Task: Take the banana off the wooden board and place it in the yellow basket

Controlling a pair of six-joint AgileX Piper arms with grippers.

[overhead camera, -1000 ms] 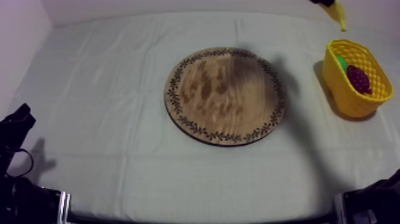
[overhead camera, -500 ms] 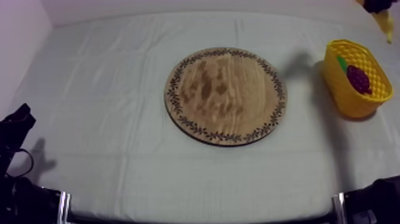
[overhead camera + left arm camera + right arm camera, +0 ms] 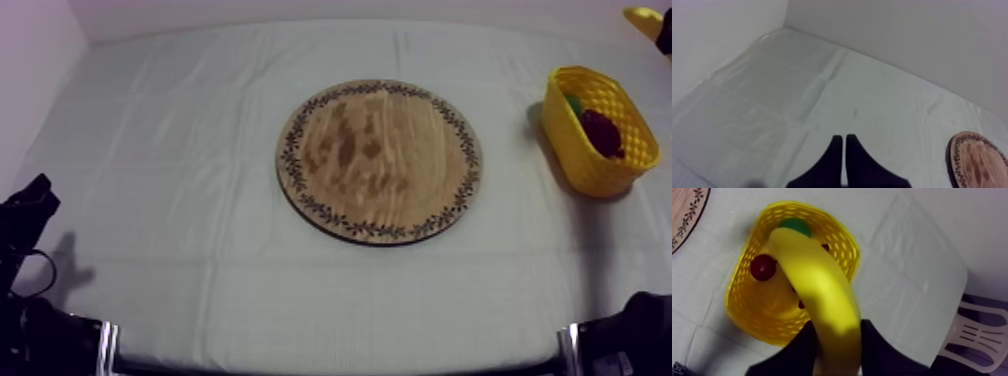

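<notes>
Our right gripper (image 3: 838, 332), jaws clamped on the banana (image 3: 817, 283), holds it above the yellow basket (image 3: 739, 290) at the right side of the table (image 3: 200, 120). A small red fruit (image 3: 763, 267) lies inside the basket. The wooden board (image 3: 380, 160) lies mid-table, well apart from the basket. Our left gripper (image 3: 843, 145) rests low at its side, jaws pressed together on nothing.

At the top view's upper right corner the frame edge cuts off the banana (image 3: 643, 17). In the right wrist view it hides most of the green fruit (image 3: 794, 225) and grapes (image 3: 801, 304) in the basket (image 3: 739, 295).
</notes>
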